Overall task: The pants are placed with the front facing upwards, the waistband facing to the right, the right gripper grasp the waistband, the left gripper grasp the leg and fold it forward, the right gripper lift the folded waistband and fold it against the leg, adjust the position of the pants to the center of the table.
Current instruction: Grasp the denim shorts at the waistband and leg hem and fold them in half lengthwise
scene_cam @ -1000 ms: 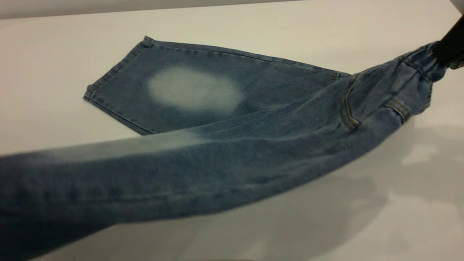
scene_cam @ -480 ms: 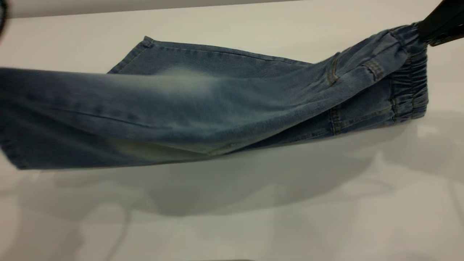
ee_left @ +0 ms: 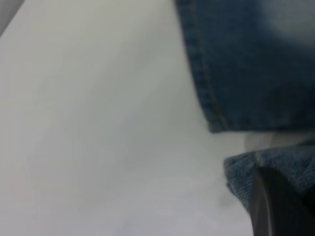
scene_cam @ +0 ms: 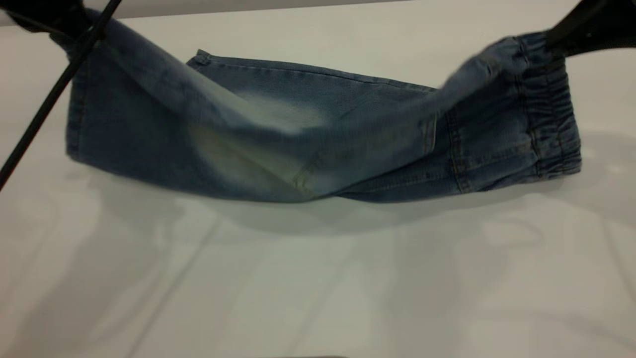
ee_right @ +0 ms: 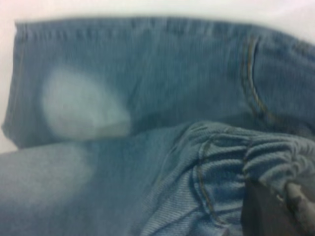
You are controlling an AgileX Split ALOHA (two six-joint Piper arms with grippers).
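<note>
The blue denim pants [scene_cam: 318, 144] are held raised above the white table [scene_cam: 318, 278], sagging between two grips. The hem of one leg is clenched by the left gripper [scene_cam: 59, 22] at the far left, and the gathered elastic waistband [scene_cam: 551, 104] is clamped by the right gripper [scene_cam: 561, 37] at the far right. The other leg is laid flat on the table behind, its pale faded knee oval [ee_right: 81, 105] and tan stitching being shown.
</note>
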